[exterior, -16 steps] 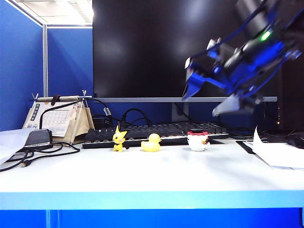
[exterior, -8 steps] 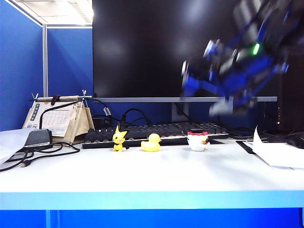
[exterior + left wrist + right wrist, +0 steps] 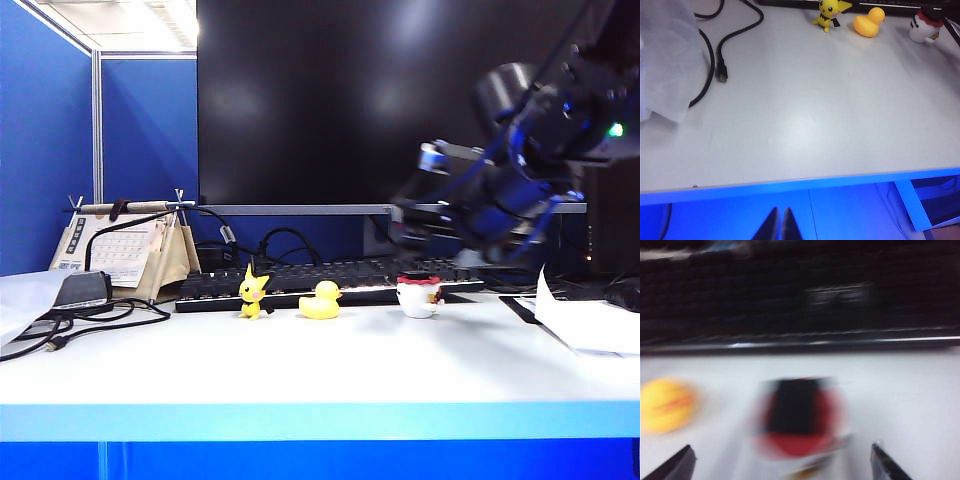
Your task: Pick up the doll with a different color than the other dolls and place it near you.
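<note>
While the white doll (image 3: 419, 297) stands on the worktop (image 3: 320, 365) just before the keyboard (image 3: 330, 277), right of the yellow duck (image 3: 321, 301) and the pointy-eared figure (image 3: 253, 291), the right pincer (image 3: 781, 463) hangs above it, spread wide and empty. Off the worktop's near edge, the left pincer (image 3: 779, 229) shows its tips pressed together on nothing.

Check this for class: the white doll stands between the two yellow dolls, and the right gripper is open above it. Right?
Not quite. The exterior view shows the white doll at the row's right end; the duck stands in the middle. The right gripper is indeed open above it.
</note>
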Available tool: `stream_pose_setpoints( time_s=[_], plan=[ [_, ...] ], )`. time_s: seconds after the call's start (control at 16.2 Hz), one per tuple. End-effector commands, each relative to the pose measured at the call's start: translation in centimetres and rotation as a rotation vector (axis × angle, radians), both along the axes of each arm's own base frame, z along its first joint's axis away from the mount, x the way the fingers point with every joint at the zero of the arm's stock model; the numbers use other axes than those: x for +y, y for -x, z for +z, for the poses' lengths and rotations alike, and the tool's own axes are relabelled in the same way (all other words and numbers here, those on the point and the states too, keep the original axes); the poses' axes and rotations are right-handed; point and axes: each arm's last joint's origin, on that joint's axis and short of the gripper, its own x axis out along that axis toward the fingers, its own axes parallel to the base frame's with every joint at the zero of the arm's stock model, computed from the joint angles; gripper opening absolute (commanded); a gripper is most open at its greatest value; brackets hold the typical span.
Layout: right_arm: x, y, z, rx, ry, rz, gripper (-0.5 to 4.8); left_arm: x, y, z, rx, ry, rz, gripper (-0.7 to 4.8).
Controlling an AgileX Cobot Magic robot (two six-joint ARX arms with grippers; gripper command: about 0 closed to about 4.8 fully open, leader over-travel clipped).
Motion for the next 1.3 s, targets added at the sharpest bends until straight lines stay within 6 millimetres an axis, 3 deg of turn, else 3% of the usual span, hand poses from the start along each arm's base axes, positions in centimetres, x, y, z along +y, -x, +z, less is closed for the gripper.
stream_pose_setpoints(
  time_s=[0.06,0.37,0.8,1.3],
  plan=[
    [-0.8,-1.5,-0.4,0.022,-0.036,0.034,4.79,0.0,0.0,0.0,0.001,0.004,-0.003,0.22],
    [0.7,-3.5,-0.9,0.039,-0.085,0.099,4.79,0.0,0.0,0.0,0.001,0.004,-0.003,0.22],
    [1.1,-4.9,-4.2,0.117,-0.082,0.09,4.79,0.0,0.0,0.0,0.001,0.004,-0.003,0.22],
    [1.1,-5.2,-3.7,0.052,-0.082,0.07,4.79,0.0,0.0,0.0,0.001,0.004,-0.003,0.22]
  ],
)
